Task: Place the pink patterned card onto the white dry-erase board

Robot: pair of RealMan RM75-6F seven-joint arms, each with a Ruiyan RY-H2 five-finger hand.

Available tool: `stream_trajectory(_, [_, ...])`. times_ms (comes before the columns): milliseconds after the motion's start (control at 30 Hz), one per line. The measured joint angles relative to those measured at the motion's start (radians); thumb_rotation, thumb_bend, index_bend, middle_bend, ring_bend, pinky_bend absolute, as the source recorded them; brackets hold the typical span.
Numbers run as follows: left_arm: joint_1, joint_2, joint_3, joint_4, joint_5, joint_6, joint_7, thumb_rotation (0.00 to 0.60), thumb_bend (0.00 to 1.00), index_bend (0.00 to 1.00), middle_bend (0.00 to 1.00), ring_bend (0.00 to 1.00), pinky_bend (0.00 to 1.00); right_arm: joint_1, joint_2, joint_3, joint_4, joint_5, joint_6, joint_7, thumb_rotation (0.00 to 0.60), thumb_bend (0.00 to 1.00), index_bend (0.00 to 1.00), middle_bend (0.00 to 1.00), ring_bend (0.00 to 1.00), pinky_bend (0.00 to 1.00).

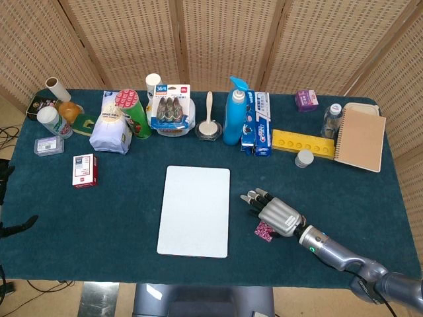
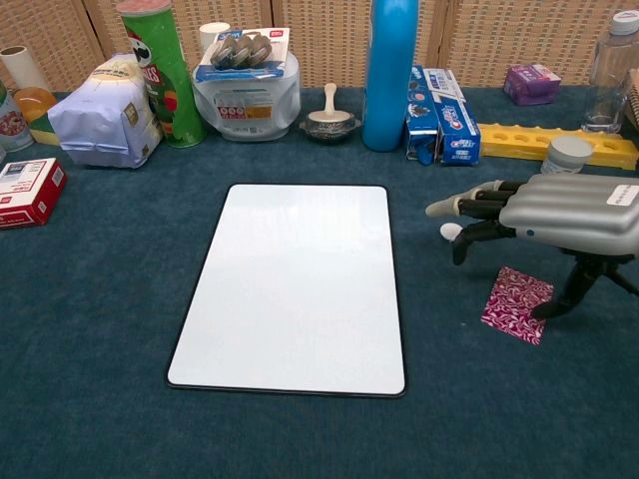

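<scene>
Reaching is the step in hand: the right hand [image 2: 544, 215] hovers, fingers spread and holding nothing, over the small pink patterned card [image 2: 516, 304], which lies flat on the dark blue tabletop [image 2: 100, 329] well right of the white dry-erase board [image 2: 296, 284]. Its thumb points down beside the card's right edge. Next, I judge, the hand must lower and pinch the thin card, then carry it left. Farther off sits a tiny white round piece [image 2: 448, 231].

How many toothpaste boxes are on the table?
2: toothpaste boxes side by side in the back row, between the blue bottle and the yellow block. Others may be hidden.
</scene>
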Motion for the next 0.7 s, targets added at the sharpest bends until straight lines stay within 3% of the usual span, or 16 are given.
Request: stream_trajectory(700, [-0.001, 0.0, 0.002, -0.004, -0.006, -0.003, 0.008, 0.6, 0.12, 0.0, 0.0, 0.0, 0.09, 0.01, 0.016, -0.053, 0.041, 0.01, 0.01, -0.008, 0.6, 0.21, 0.28, 0.0, 0.0, 0.0])
